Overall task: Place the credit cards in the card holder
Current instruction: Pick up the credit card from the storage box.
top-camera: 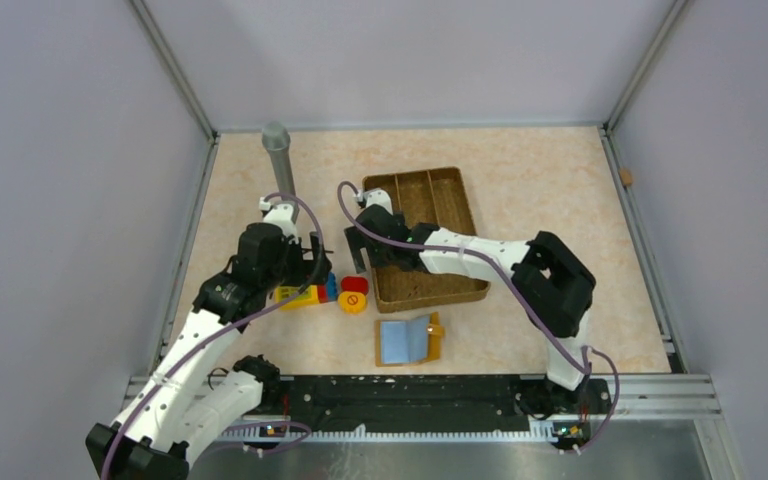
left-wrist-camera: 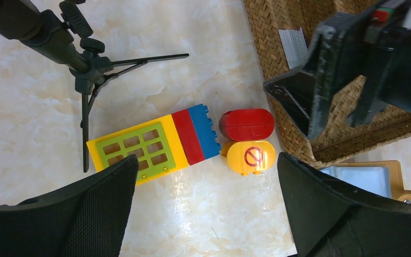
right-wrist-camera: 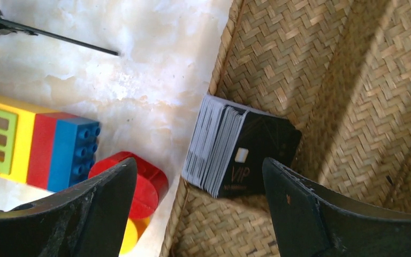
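Marble counter (top-camera: pixel 540 190). The woven divided tray (top-camera: pixel 415 176) sits mid-counter.

Right arm reaches into the tray's near-left compartment. Right fingers (top-camera: pixel 359 260) are spread wide and hold nothing.

Left fingers (top-camera: pixel 317 263) are also spread and empty, hovering over the toy blocks (left-wrist-camera: pixel 139 150) just left of the tray.

Card holder (top-camera: pixel 408 340) lies open flat on the counter in front of the tray, near the arm bases: light blue inside, tan-orange border, snap tab to its right.

Credit cards (right-wrist-camera: pixel 241 155) are a thick stack tilted against the tray's left wall. The top card is black with a chip and "VIP" print.

The stack sits directly beneath the right fingers, inside their gap, with its fanned edge running along the wall. The right arm is clearly the nearer one. Lifting the whole stack looks awkward; a few cards seems likelier.
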